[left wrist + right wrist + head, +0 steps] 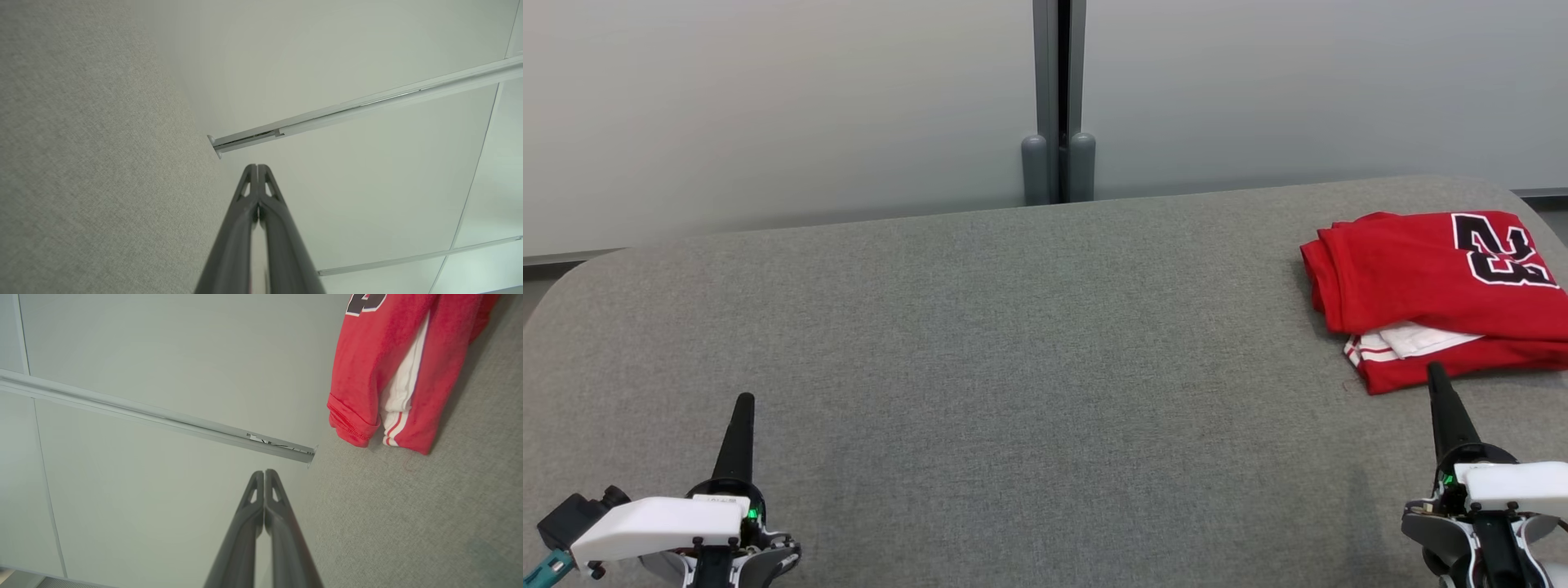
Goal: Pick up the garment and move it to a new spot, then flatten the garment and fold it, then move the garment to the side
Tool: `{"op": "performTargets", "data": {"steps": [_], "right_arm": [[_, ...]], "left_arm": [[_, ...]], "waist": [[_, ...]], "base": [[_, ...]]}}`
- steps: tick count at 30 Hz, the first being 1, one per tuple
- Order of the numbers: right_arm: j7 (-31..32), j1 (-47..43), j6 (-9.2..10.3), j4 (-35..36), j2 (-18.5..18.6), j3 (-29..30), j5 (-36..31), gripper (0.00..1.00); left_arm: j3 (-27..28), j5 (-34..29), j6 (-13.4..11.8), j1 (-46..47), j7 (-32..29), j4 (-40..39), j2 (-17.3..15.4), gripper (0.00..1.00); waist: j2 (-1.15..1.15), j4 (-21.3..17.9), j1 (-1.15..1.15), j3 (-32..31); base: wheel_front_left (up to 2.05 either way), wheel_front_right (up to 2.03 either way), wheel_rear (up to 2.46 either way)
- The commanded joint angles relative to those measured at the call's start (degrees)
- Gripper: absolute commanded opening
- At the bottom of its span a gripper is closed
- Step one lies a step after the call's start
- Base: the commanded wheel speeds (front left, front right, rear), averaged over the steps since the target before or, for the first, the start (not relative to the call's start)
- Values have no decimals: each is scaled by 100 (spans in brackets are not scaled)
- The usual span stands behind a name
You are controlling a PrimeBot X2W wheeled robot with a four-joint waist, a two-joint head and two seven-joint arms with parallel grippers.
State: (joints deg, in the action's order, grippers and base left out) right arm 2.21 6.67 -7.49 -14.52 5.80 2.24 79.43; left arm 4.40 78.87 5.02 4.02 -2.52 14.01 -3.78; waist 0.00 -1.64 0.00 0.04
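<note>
Seemingly wraps up the job: shows the red garment (1421, 278) folded at the far right of the grey table (1013, 327), with the left gripper (744, 404) well apart and the right gripper (1437, 377) near its front hem, both pinched together and empty. Appears to lack no step.

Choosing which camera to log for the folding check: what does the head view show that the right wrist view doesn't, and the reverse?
Head view: the left gripper, shut, at the lower left over the grey fabric-covered table, and the whole black number print on the folded red jersey. Right wrist view: the stitching along the jersey's red hem, up close. Shared: the jersey with its white striped layer, the table, the grey wall post and the shut right gripper.
</note>
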Motion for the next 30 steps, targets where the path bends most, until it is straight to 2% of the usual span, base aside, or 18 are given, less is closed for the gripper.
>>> {"op": "performTargets", "data": {"steps": [1, 30], "right_arm": [[50, -26, 0, 45, -12, 51, 135, 0], [381, -62, 0, 62, -237, 377, 1157, 0]], "left_arm": [[44, 132, 58, 140, -41, -20, -14, 0], [207, 1189, 239, 250, -364, 4, 74, 0]], "waist": [[0, 8, 0, 1], [0, 136, 0, 12]], "base": [[0, 0, 0], [0, 0, 0]]}}
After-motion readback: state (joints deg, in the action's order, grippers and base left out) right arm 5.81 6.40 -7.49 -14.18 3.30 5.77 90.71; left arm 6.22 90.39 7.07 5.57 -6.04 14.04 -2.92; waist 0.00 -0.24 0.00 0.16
